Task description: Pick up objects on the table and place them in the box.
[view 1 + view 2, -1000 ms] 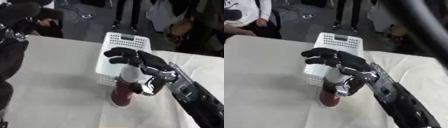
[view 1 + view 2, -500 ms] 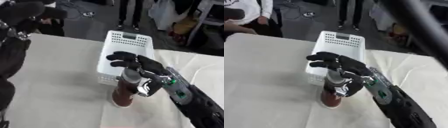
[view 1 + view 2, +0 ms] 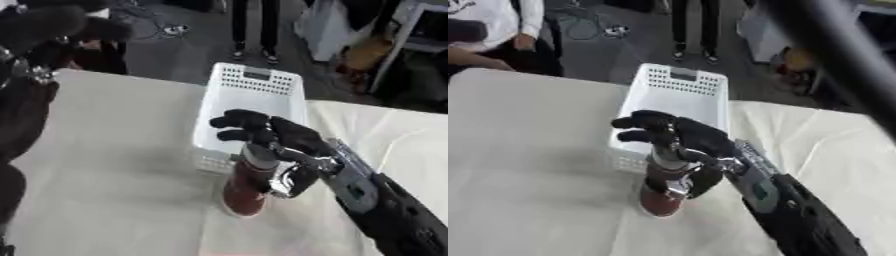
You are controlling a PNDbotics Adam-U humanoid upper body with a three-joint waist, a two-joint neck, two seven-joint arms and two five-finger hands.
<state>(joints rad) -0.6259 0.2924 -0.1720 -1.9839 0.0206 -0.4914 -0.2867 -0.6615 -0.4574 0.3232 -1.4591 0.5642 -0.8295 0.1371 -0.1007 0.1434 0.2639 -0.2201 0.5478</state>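
Open at the neck of the dark red bottle (image 3: 248, 186), your right hand (image 3: 278, 141) has its fingers stretched out just above the pale top and its thumb low by the side, with the bottle not gripped between them. That high position makes sense to me: the bottle stands upright just below your palm on the cloth-covered surface (image 3: 122, 165), and a grip up high should let you lift it straight without tipping it.

Now look just beyond your fingertips: the white perforated box (image 3: 255, 100) lies right there, its near wall touching or almost touching the bottle, and I can't tell which. That wall is the one thing in your way, I'd say; the bottle's base likely needs to rise above the rim before you carry it forward, or it may catch the box and shove it away.

Off to the far side from your working hand, your left hand (image 3: 54, 25) shows dark near the upper corner, fingers curled and holding nothing I can see. People's legs stand on the floor beyond the box, well apart from the work.
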